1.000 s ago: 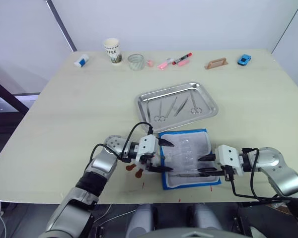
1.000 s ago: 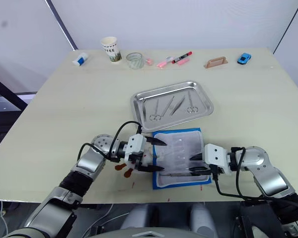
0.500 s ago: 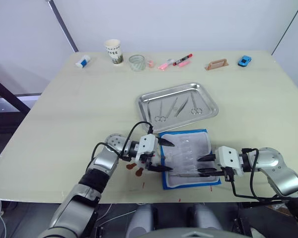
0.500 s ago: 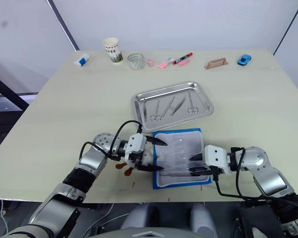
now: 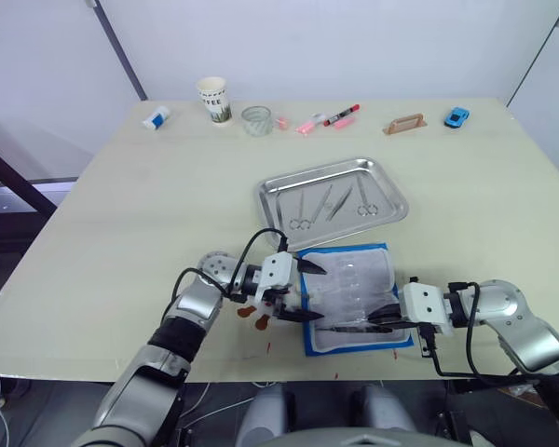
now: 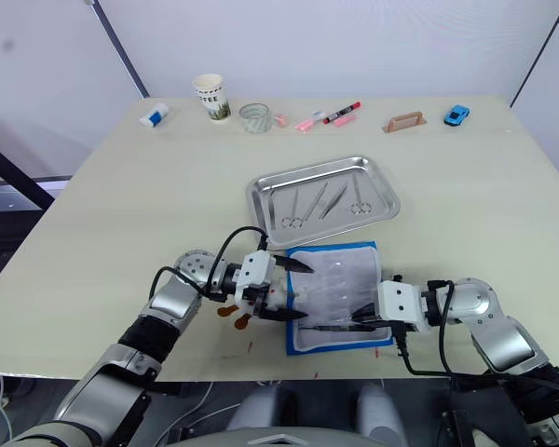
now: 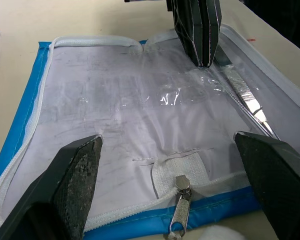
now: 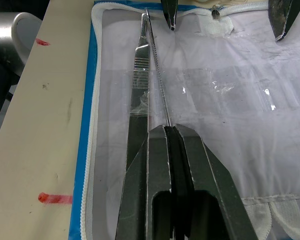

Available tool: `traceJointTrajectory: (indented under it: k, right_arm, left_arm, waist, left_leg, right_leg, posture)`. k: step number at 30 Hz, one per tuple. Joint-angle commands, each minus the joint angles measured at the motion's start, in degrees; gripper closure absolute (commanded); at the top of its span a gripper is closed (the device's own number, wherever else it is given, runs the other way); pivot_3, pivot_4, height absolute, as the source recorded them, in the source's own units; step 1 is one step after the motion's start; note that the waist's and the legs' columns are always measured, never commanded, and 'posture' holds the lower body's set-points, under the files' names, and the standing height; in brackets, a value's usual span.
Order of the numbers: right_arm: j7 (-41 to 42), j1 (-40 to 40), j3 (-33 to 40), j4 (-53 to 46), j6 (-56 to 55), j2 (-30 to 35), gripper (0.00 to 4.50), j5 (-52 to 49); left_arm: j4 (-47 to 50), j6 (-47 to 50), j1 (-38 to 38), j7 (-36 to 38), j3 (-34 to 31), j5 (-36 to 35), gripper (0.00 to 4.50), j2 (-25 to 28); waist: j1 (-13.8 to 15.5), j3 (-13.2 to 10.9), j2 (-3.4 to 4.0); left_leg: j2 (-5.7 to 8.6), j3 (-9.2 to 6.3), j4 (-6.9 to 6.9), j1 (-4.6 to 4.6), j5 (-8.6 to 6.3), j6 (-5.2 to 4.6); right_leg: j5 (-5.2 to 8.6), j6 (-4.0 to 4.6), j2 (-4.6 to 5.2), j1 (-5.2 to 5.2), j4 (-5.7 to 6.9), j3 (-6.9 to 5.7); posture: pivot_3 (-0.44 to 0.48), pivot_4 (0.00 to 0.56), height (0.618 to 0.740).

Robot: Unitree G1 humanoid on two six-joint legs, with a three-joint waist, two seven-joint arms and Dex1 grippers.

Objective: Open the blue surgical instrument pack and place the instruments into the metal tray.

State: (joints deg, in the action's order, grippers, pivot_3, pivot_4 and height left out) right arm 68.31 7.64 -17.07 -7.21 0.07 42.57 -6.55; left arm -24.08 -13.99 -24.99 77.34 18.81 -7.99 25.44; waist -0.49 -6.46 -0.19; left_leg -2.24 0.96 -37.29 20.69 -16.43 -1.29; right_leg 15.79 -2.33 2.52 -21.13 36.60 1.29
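The right gripper [image 6: 361, 317] had come further in over the blue surgical instrument pack [image 6: 334, 297] than a second before, and its two fingers, apart then, had drawn together on one of the two instruments [image 8: 142, 85] left in the lining; I judged it a pinch on that thin tool, ready for lifting out. The left gripper [image 6: 290, 291] stayed at the pack's left edge, fingers spread wide, steadying the open pouch. The pack lay flat near the table's front edge, just in front of the metal tray [image 5: 272, 192], where five instruments [image 5: 333, 200] already lay. The thin tool ran along the pack's near border, its long axis left to right across the table, one end toward the right gripper, the other toward the left.
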Motion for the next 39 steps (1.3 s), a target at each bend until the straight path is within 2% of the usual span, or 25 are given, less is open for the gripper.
traceJointTrajectory:
  k: [1, 18, 39]
  right_arm:
    - [-0.2, -0.5, -1.2, 1.6, 2.0, 1.0, 4.48, 2.4]
    - [-2.7, -1.5, 4.8, -14.0, 17.0, 8.6, 4.48, -1.3]
    - [3.4, -5.0, 16.6, -9.3, 13.0, 17.4, 4.48, -6.7]
  left_arm:
    - [-6.6, 1.3, 2.3, -1.6, 2.5, 4.6, 0.00, 0.4]
    - [-7.5, 1.0, 2.0, -3.2, 3.8, 5.6, 0.00, 0.0]
    - [-5.8, 2.3, 2.3, -3.6, 3.9, 5.3, 0.00, 0.1]
  waist:
    - [0.0, 0.0, 0.00]
    - [1.3, -0.1, 0.14]
    - [1.3, -0.2, 0.25]
  left_leg:
    - [0.00, 0.00, 0.00, 0.00, 0.00, 0.00]
    - [0.03, 0.05, -0.01, 0.11, 0.00, 0.00]
    - [0.06, 0.06, 0.00, 0.13, 0.00, 0.01]
  right_leg:
    - [0.00, 0.00, 0.00, 0.00, 0.00, 0.00]
    - [0.00, 0.00, 0.38, -0.08, -0.03, 0.00]
    - [0.15, -0.25, 0.23, -0.08, -0.05, -0.01]
  posture:
    - [0.000, 0.150, 0.740]
    - [0.000, 0.150, 0.740]
    - [0.000, 0.150, 0.740]
